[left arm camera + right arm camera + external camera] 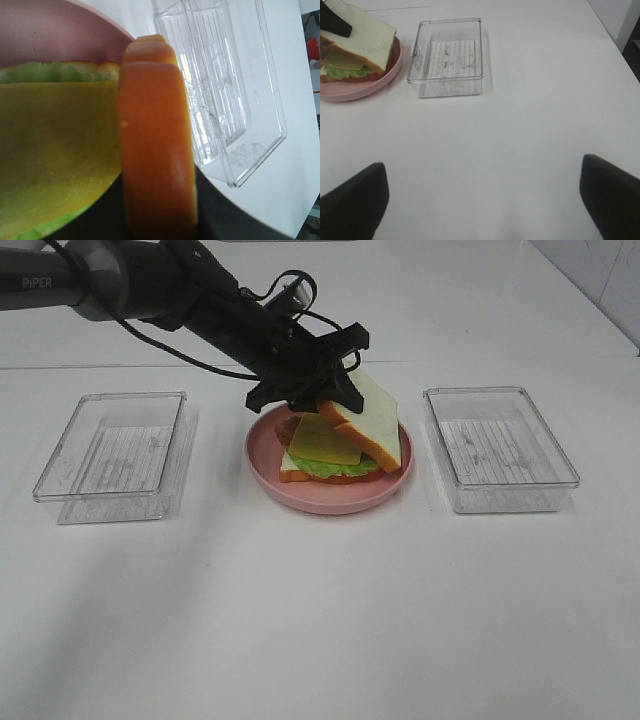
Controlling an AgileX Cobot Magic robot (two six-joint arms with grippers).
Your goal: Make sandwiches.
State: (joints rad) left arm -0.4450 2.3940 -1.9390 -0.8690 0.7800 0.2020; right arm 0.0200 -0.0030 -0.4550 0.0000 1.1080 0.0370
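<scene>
The sandwich stack sits on a pink plate (330, 502): bottom bread (289, 474), green lettuce (330, 468) and a yellow cheese square (322, 440). My left gripper (325, 390) is shut on the top bread slice (372, 420) and holds it tilted, its lower edge resting on the stack's right side. The left wrist view shows that slice's orange crust (157, 150) close up, beside the cheese (55, 145) and lettuce (50, 72). My right gripper (482, 200) is open and empty over bare table, with the plate (365, 87) and the bread (365, 32) far from it. It is out of the exterior view.
A clear plastic tray (115, 445) stands left of the plate and another (498, 445) stands to its right; the right one also shows in the left wrist view (225, 90) and the right wrist view (447, 55). The white table's right edge (615, 30) is nearby.
</scene>
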